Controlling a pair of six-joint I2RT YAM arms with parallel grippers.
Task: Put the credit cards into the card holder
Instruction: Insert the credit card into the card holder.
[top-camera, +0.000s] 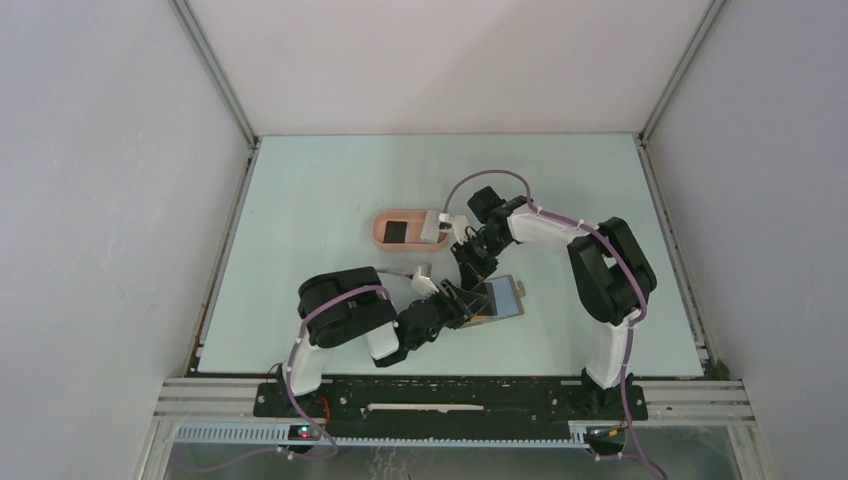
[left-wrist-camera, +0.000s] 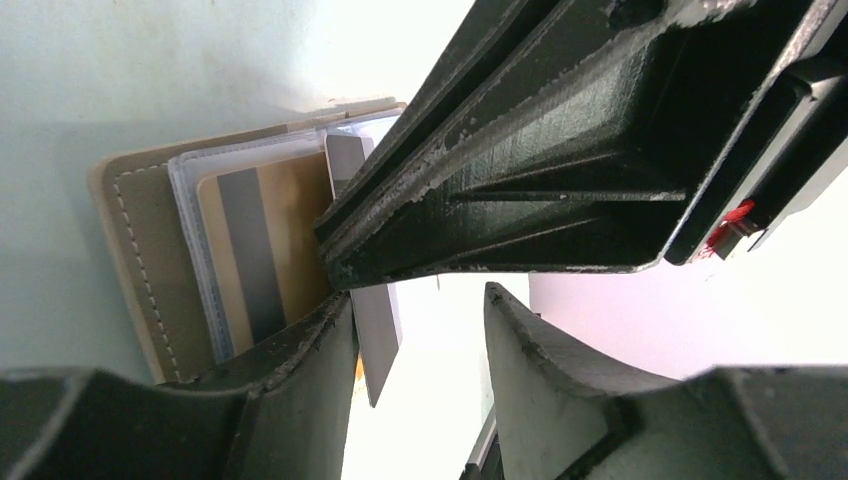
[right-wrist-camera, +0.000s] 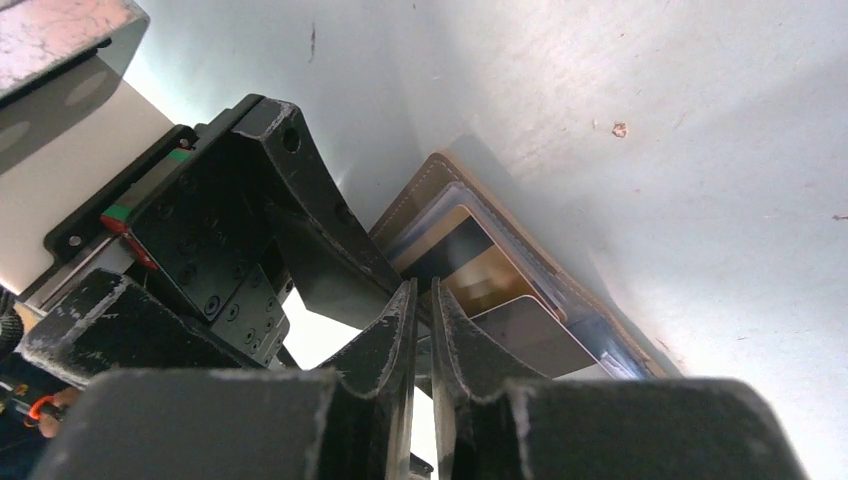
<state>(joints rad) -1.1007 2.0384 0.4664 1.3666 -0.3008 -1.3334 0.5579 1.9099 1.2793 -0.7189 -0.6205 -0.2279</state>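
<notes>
In the overhead view I see the left arm folded tight at lower centre, its elbow pushed out to the left and its forearm reaching right. The left gripper (top-camera: 468, 303) sits at the near-left edge of the wallet (top-camera: 503, 297). The right arm rises from its base at lower right, bends at the elbow, and runs back toward the centre of the frame. Its wrist is tipped down, so the right gripper (top-camera: 478, 268) meets the same spot from above.

On my left wrist camera the left fingers (left-wrist-camera: 300, 390) stand apart, clamping nothing. A grey card (left-wrist-camera: 380, 340) hangs in the gap between them, close to the left-hand one. The right gripper's fingers are drawn almost together, and the grey card passes through their tip, pinched there. A yellow card (left-wrist-camera: 295, 230) with a grey stripe lies in the wallet's clear sleeve.

A pink tray (top-camera: 380, 240) rests on the table (top-camera: 320, 180) upper left of both grippers, apart from them, with a black card (top-camera: 397, 230) inside.
</notes>
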